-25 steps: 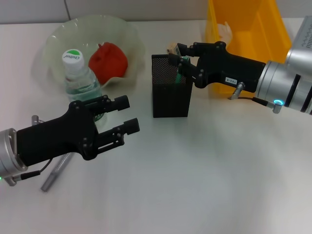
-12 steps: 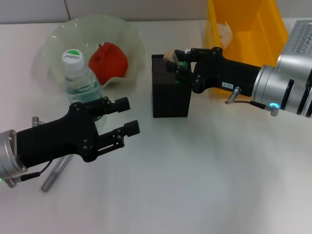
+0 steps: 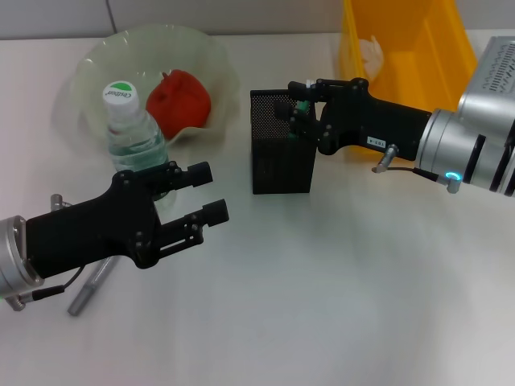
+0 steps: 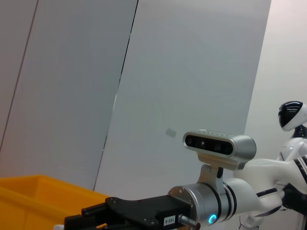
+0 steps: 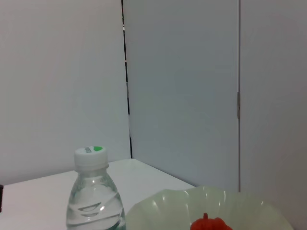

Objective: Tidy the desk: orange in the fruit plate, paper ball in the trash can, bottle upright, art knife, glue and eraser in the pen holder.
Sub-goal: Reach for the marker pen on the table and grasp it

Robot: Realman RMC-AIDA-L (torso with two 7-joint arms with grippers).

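My right gripper (image 3: pixel 296 106) hovers over the top of the black mesh pen holder (image 3: pixel 282 165), shut on a small green and white thing (image 3: pixel 302 104) that looks like the glue. My left gripper (image 3: pixel 209 193) hangs open and empty in front of the upright bottle (image 3: pixel 133 133) (image 5: pixel 93 191). The reddish orange (image 3: pixel 179 98) (image 5: pixel 211 224) lies in the pale green fruit plate (image 3: pixel 96 60) (image 5: pixel 168 211). The paper ball (image 3: pixel 372 50) sits inside the yellow trash can (image 3: pixel 438 48). A grey pen-shaped art knife (image 3: pixel 87 288) lies by my left arm. The eraser is not visible.
The bottle stands between the plate and my left arm. The trash can sits right behind my right arm; its yellow rim (image 4: pixel 29 191) also shows in the left wrist view. Bare tabletop (image 3: pixel 338 305) stretches along the front.
My right gripper moved a little left and down over the pen holder. The beige tip above its fingers no longer shows. The left arm barely moved.
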